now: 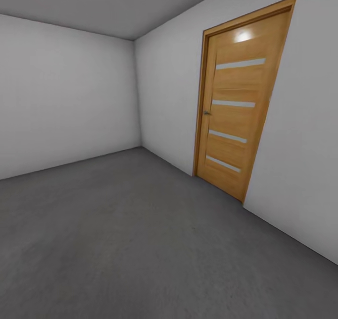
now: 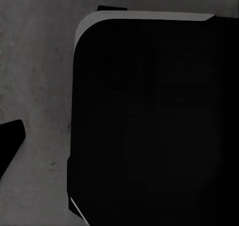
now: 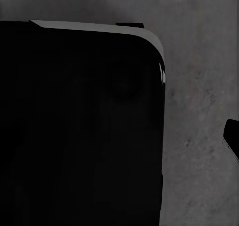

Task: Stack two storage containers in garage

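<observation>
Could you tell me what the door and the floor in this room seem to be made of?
The door looks like varnished light wood: warm honey tone, faint grain, a glossy light reflection near its top, with pale strips, perhaps frosted glass. The floor looks like matte grey concrete: rough, mottled, no seams or shine.

dark grey concrete floor, rough, matte, bare

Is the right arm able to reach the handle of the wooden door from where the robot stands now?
Probably not yet. The door handle sits on the wooden door across a wide stretch of grey concrete floor, and the right wrist view looks down at floor beside a dark body part. The robot would likely have to drive closer.
</observation>
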Controlling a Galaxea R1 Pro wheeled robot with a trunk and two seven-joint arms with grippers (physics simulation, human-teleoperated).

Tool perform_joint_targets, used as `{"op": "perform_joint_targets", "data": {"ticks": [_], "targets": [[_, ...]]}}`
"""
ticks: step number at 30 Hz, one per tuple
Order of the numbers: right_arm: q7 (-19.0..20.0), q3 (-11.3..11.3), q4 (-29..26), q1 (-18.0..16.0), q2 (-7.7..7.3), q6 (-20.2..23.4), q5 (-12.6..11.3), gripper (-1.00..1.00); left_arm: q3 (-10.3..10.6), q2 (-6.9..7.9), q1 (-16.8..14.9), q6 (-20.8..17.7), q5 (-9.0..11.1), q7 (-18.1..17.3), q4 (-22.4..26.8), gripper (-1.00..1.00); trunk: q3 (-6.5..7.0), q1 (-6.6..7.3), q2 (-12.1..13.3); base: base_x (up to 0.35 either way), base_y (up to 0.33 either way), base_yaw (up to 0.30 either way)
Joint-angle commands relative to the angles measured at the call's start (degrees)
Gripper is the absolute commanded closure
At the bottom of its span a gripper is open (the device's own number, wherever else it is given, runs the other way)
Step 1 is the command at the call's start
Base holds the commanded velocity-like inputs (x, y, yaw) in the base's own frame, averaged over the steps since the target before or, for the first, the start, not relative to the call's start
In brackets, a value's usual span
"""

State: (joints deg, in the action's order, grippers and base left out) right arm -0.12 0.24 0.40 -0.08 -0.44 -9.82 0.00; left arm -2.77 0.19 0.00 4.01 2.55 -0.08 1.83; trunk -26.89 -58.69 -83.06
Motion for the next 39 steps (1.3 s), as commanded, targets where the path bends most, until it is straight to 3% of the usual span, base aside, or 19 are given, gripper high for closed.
{"op": "perform_joint_targets", "data": {"ticks": [1,39], "targets": [[0.0,0.0,0.0,0.0,0.0,-0.2,0.0,-1.0,-0.2,-0.01,0.0,0.1,0.3,0.0,0.0,-1.0,-0.04,-0.04,0.0,0.323,0.0,0.0],[0.0,0.0,0.0,0.0,0.0,-0.2,0.0,-1.0,-0.2,-0.02,0.0,0.1,0.3,0.0,0.0,-1.0,-0.04,-0.04,0.0,0.323,0.0,0.0]]}}
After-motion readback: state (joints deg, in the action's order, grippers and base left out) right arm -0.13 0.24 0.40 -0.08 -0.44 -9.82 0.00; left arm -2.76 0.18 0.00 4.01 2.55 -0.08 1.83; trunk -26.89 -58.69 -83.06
